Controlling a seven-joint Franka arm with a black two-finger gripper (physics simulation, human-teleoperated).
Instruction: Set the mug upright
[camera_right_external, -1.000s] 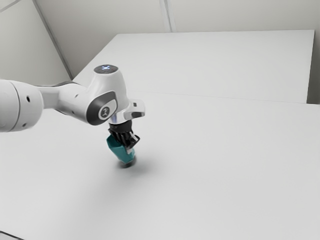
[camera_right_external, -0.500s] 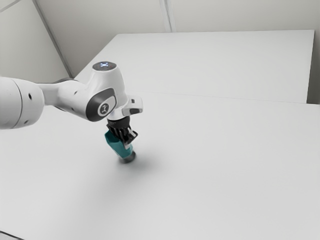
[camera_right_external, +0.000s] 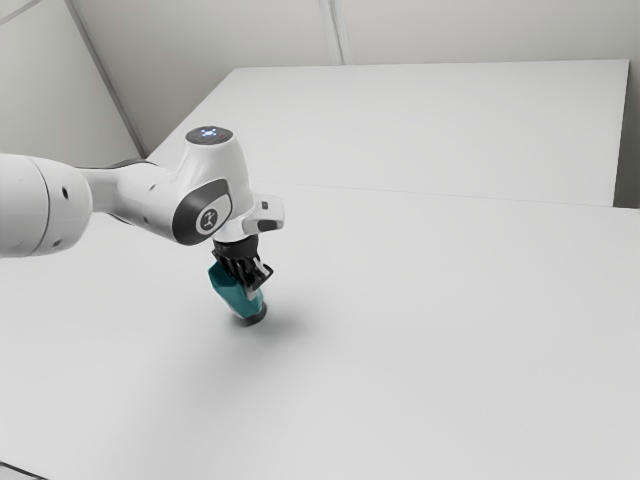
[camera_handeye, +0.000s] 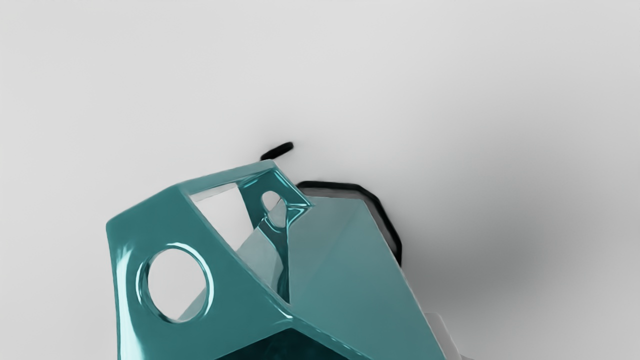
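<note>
Low over the pale grey tabletop (camera_right_external: 420, 340), our black two-finger gripper (camera_right_external: 251, 284) appears to have the teal, faceted mug (camera_right_external: 232, 293) pinched near its mouth; one pale finger (camera_handeye: 441, 332) lies against its wall in the wrist view, the other is hidden, and we infer the squeeze from how the mug travels with us. It leans well off upright, mouth end up toward the exterior view's left, foot end close to the table. Whether the dark patch (camera_right_external: 252, 315) there is base or shadow, we cannot tell.

Our hold sits high and near the rim, so if the foot's edge meets the table while we press down, the mug may swivel between our fingers or slip out. Letting go at this lean could topple it onto its side, and its angular, pierced handle (camera_handeye: 145, 215) could make it roll unevenly or catch. Straightening it without following the foot's edge might drag it sideways.

Since the frame half a second ago, our hand has dipped slightly and the mug's foot has come a touch lower and toward the exterior view's left, over a narrower dark patch. The lean is much the same.
</note>
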